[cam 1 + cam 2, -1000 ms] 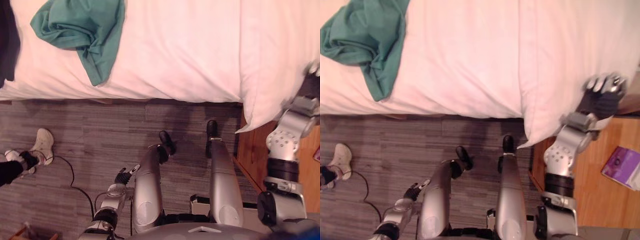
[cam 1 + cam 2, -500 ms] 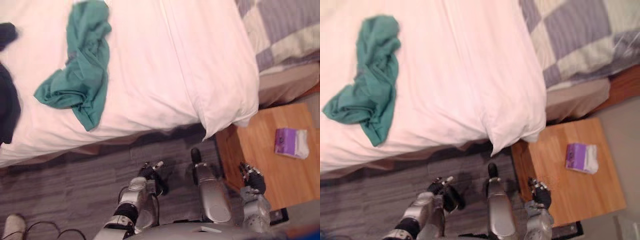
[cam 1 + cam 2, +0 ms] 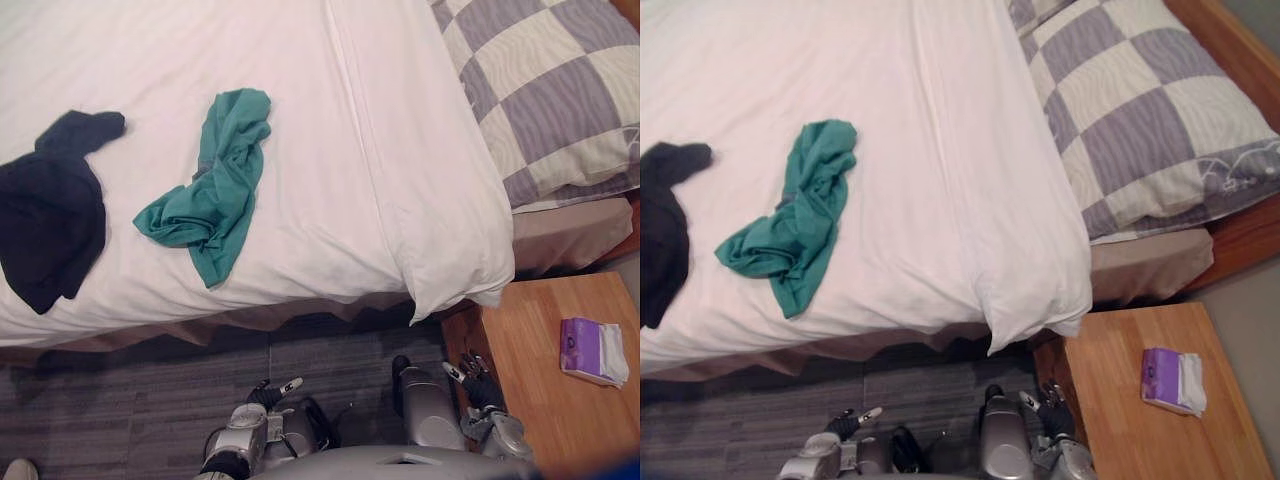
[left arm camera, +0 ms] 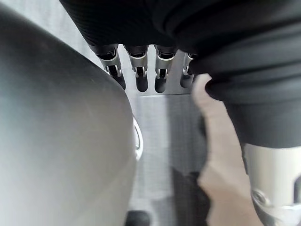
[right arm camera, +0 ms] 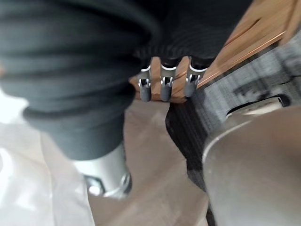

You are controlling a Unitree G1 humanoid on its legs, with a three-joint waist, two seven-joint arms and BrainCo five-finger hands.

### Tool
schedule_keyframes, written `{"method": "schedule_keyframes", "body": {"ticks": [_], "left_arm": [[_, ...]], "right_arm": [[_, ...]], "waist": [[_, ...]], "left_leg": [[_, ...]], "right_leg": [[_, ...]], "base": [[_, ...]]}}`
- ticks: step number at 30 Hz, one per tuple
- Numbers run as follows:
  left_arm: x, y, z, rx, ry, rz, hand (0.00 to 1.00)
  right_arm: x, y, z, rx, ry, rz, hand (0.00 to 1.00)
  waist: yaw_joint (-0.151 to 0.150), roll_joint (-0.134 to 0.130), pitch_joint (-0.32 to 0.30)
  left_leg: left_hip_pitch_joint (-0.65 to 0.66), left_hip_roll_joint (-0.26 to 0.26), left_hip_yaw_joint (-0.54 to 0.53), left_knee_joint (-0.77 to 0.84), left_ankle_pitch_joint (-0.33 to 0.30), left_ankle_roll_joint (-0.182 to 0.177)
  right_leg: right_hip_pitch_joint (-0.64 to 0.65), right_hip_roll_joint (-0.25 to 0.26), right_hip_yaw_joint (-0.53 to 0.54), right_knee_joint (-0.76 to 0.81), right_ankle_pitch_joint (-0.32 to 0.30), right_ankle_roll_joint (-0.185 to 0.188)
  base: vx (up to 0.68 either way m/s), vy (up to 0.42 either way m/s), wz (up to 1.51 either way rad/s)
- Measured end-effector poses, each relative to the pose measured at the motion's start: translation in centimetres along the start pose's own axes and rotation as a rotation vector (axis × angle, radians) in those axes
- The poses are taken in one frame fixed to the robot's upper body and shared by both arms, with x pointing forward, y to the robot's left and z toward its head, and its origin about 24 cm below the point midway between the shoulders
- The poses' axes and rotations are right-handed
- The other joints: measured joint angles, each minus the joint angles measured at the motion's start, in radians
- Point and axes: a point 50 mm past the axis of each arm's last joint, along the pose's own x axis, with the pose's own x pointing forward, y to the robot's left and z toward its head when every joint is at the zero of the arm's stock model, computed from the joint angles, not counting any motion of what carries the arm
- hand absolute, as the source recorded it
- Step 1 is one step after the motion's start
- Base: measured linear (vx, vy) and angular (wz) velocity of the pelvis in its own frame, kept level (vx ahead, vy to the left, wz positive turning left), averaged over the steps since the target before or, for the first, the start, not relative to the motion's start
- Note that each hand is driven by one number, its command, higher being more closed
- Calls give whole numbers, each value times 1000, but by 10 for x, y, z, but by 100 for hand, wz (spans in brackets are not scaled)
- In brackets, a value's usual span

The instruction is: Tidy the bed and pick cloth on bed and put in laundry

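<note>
On the bed (image 3: 350, 120), a green cloth (image 3: 212, 205) beside a black garment (image 3: 50, 225); left hand (image 3: 264, 396) and right hand (image 3: 478, 385) off its near edge, fingers apparently loose.

**A:** How is the light over the bed (image 3: 340, 110)?

**B:** Bright and even, from above. The bed's white top takes most of it and almost washes out; its folds show only as faint grey lines.

**A:** Shadows?

**B:** A dark band runs under the bed's near edge, and the floor (image 3: 130, 385) below is dim. The green cloth (image 3: 215, 195) has a thin, soft shadow at its rim. The black cloth (image 3: 50, 225) is so dark that its creases barely show.

**A:** Any glare?

**B:** A mild sheen on the wooden nightstand (image 3: 1130, 395). In the wrist views, the left hand (image 4: 138, 70) and right hand (image 5: 164, 84) are dark against paler ground.
</note>
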Motion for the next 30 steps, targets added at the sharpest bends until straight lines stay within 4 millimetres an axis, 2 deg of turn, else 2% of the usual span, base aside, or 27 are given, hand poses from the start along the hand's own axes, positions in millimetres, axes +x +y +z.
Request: {"method": "schedule_keyframes", "body": {"ticks": [2, 3, 4, 5, 6, 7, 9, 10, 11, 12, 13, 14, 15, 16, 17, 18, 19, 20, 21, 23, 25, 27, 28, 29, 30], "left_arm": [[-1, 4, -4, -44, -9, 14, 0], [-1, 7, -3, -58, -14, 18, 0], [-1, 8, -3, -62, -16, 18, 0], [-2, 10, -6, -65, -17, 18, 0], [-2, 11, -7, -71, -22, 26, 0], [-3, 14, -8, -77, -33, 32, 0], [-4, 14, -7, -90, -71, 24, 0], [-4, 13, -8, -91, -80, 18, 0], [-5, 9, -10, -86, -85, -11, 0], [-5, 4, -9, -58, -93, -47, 0], [-5, 0, -9, -39, -93, -67, 0], [-5, -5, -9, -6, -93, -93, 0], [-3, 2, -4, 14, -108, -76, 0], [-3, 6, -5, 14, -104, -68, 0], [-3, 14, -6, 20, -97, -51, 0], [-3, 17, -7, 26, -87, -50, 0], [-2, 19, -8, 55, -69, -61, 0], [-2, 13, -8, 78, -59, -80, 0], [-1, 6, -6, 103, -54, -96, 0], [-1, -2, -5, 149, -55, -115, 0], [-1, -2, -8, 188, -34, -104, 0], [-1, -2, -8, 196, -29, -92, 0], [-1, -4, -4, 190, -44, -97, 0], [-2, -6, 1, 185, -74, -103, 0], [-3, -7, 3, 174, -92, -108, 0]], "right_arm": [[-1, -2, -1, 4, 3, 1, 0], [-2, -3, -3, 8, 8, -4, 0], [-3, -5, -4, 10, 14, -12, 0], [-5, -11, -9, 7, 34, -33, 0], [-9, -19, -12, 11, 44, -58, 0], [-11, -28, -14, 7, 53, -78, 0], [-17, -56, -18, 12, 79, -162, 0], [-17, -61, -15, 3, 69, -170, 0], [-18, -66, -11, -18, 44, -170, 0], [-20, -67, -10, -38, 26, -161, 0], [-21, -67, -11, -44, 25, -155, 0], [-20, -65, -10, -56, 21, -136, 0], [-17, -53, -14, -35, 29, -112, 0], [-14, -30, -22, -56, 55, -3, 0], [-13, -12, -28, -94, 75, 80, 0], [-13, -11, -27, -104, 67, 96, 0], [-16, -3, -24, -154, 25, 195, 0], [-16, 2, -23, -172, 19, 229, 0], [-14, 7, -19, -182, -3, 258, 0], [-13, 8, -16, -170, -15, 268, 0], [-12, 19, -19, -152, -5, 298, 0], [-6, 31, -16, -166, 16, 343, 0], [-4, 37, -15, -190, 23, 363, 0], [-2, 41, -13, -228, 25, 379, 0], [1, 42, -9, -268, 24, 378, 0]], "waist": [[-8, -8, -9], [-13, -23, -12], [-24, -32, -14], [-31, -27, -20], [-34, -37, -15], [-36, -33, -17], [-28, -20, -21], [-27, -14, -23], [-36, 10, -25], [-36, 28, -28], [-35, 35, -32], [-17, 47, -43], [-2, 3, -42], [8, -13, -53], [12, -23, -61], [11, -25, -61], [1, -27, -63], [-3, -39, -69], [-3, -37, -73], [-6, -27, -75], [1, -35, -79], [9, -41, -79], [22, -39, -75], [31, -36, -66], [29, -25, -59]], "left_leg": [[0, -19, 34, -24, 15, -4], [-22, -47, 2, -17, 47, 3], [-58, -61, -49, 3, 78, 21], [-79, -30, -91, 12, 69, 56], [-78, 7, -132, -6, 75, 36], [-80, 38, -176, -36, 89, 13], [-82, 95, -279, -113, 127, -5], [-82, 105, -292, -116, 133, -7], [-83, 121, -307, -122, 145, -42], [-82, 113, -327, -126, 163, -101], [-81, 101, -322, -127, 180, -109], [-73, 91, -281, -129, 166, -133], [-73, 61, -247, -109, 157, -112], [-62, 35, -206, -149, 162, -79], [-39, 22, -192, -207, 185, -47], [-24, 16, -192, -236, 199, -34], [13, -34, -207, -346, 243, 13], [23, -79, -208, -372, 253, 26], [28, -118, -209, -375, 256, 30], [47, -142, -214, -381, 260, 38], [76, -153, -224, -381, 260, 38], [63, -161, -224, -342, 257, 34], [41, -157, -213, -288, 251, 32], [-4, -148, -208, -170, 236, 16], [-51, -128, -208, -44, 216, 9]], "right_leg": [[-45, -8, 33, 27, -8, -5], [-57, -32, 51, 14, 2, -19], [-62, -47, 55, -1, 9, -15], [-54, -63, 61, -36, 23, -8], [-43, -74, 72, -50, 23, 0], [-29, -97, 72, -60, 23, 14], [22, -158, 61, -79, 36, 80], [37, -166, 53, -93, 38, 95], [89, -181, 40, -138, 54, 128], [148, -196, 22, -202, 83, 162], [174, -204, 12, -232, 104, 176], [165, -226, -30, -229, 148, 151], [147, -272, -52, -210, 175, 108], [123, -296, -146, -212, 244, 3], [130, -262, -232, -199, 234, 21], [144, -226, -257, -193, 217, 42], [201, -24, -281, -194, 121, 51], [247, 15, -291, -260, 91, 7], [276, -7, -284, -308, 84, -6], [317, -28, -287, -339, 84, -6], [367, -32, -289, -367, 84, -6], [365, -43, -279, -362, 84, -6], [355, -47, -260, -351, 80, -5], [350, -58, -240, -331, 56, 7], [333, -74, -223, -285, 10, 19]], "base": [[26, -69, -26], [72, -105, -10], [74, -117, 12], [72, -121, 21], [90, -76, 25], [119, 58, 34], [134, 216, 20], [130, 327, -1], [146, 456, -4], [148, 519, 1], [156, 637, -15], [108, 525, -22], [128, 686, -38], [121, 588, -32], [149, 540, -22], [223, 487, 28], [210, 398, 52], [194, 395, 53], [84, 185, 31], [69, 159, 27], [45, 71, 19], [-6, 51, -3], [-42, 3, -33], [-62, -3, -40], [-71, 10, -35]]}}
